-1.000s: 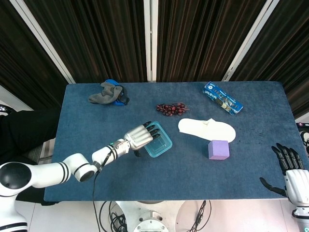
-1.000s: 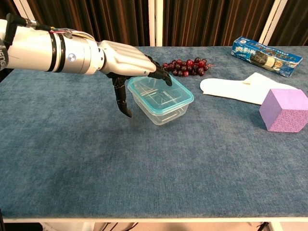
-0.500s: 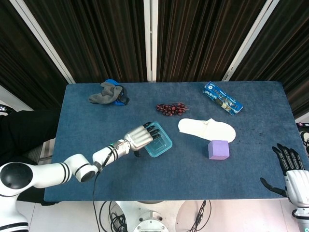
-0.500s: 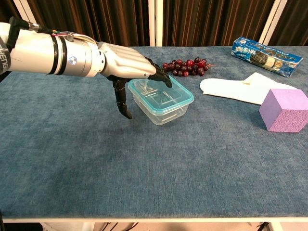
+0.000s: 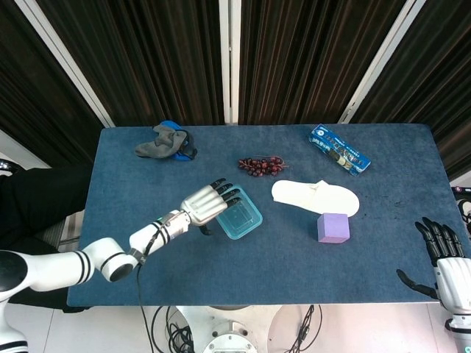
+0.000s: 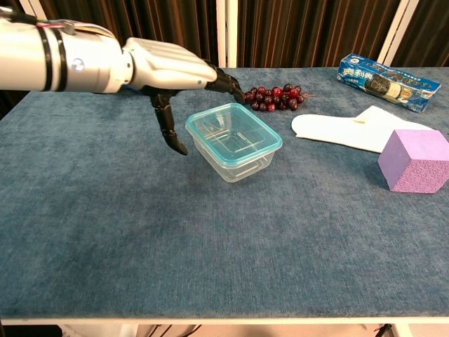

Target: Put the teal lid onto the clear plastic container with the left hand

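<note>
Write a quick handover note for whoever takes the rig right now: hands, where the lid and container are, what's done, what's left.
Left hand: open, holds nothing, hovering just off the container's left rear corner.
Right hand: open, idle at the table's right edge.
Teal lid: sits on the clear plastic container mid-table.
Done: lid looks placed.
Left: check it sits level, then pull the left hand away.

Cut off by the head view's bottom-right corner: right hand (image 5: 441,261), wrist out of frame, absent from chest view. Cropped at chest view's left edge: arm behind left hand (image 6: 168,67). Print on biscuit packet (image 6: 387,82), far right of that hand, too small to read.
</note>
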Robot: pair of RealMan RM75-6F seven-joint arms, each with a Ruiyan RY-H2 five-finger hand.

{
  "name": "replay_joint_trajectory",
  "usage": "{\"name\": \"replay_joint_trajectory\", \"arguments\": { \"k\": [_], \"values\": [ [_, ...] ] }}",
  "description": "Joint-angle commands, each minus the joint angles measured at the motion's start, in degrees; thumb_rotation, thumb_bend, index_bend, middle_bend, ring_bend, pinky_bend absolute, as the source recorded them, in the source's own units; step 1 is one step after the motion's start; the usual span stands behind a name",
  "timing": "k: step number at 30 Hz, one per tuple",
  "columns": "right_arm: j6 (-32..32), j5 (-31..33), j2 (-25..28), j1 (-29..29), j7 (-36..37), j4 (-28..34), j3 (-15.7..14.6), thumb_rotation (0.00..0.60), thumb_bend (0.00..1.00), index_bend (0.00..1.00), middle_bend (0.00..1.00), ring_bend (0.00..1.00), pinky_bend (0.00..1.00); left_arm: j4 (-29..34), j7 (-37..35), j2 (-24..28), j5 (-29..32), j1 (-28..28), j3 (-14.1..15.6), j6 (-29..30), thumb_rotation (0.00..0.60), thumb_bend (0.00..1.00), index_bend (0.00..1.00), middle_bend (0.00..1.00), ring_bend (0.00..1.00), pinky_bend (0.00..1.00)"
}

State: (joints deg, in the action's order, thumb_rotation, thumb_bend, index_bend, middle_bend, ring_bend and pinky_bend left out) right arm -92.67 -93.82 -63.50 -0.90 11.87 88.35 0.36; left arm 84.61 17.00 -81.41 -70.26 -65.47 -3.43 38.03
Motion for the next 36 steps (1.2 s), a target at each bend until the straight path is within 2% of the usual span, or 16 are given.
{"name": "replay_joint_trajectory", "arguments": {
  "k": [1,9,24,29,36],
  "values": [
    [0.06,-0.07,-0.02,0.07,0.03,-0.04,0.0,0.6,0.12,0.0,0.02,0.0,0.0,2.0,0.8,1.59,-0.23,1.93,1.28,1.69,0.495,0.06,0.11,0.04,0.0,0.0],
    [0.08,-0.53,-0.2,0.24,-0.16,0.04,-0.15,0.6,0.12,0.0,0.02,0.0,0.0,3.22,3.04,1.83,1.48,4.45,3.56,2.02,0.493,0.06,0.12,0.05,0.0,0.0],
    [-0.41,-0.78,-0.29,0.02,-0.37,0.12,-0.32,0.6,0.12,0.0,0.02,0.0,0.0,2.45,5.58,0.4,4.15,5.36,3.89,1.09,0.494,0.06,0.13,0.08,0.0,0.0],
    [-0.62,-0.84,-0.3,-0.03,-0.19,0.02,-0.31,0.6,0.12,0.0,0.02,0.0,0.0,4.09,4.99,1.24,2.07,6.48,3.19,3.91,0.492,0.06,0.13,0.08,0.0,0.0],
    [-0.58,-0.99,-0.38,0.1,-0.14,-0.04,-0.3,0.6,0.12,0.0,0.02,0.0,0.0,8.57,4.43,2.95,-4.55,7.62,3.48,7.0,0.494,0.06,0.13,0.08,0.0,0.0]
  ]
}}
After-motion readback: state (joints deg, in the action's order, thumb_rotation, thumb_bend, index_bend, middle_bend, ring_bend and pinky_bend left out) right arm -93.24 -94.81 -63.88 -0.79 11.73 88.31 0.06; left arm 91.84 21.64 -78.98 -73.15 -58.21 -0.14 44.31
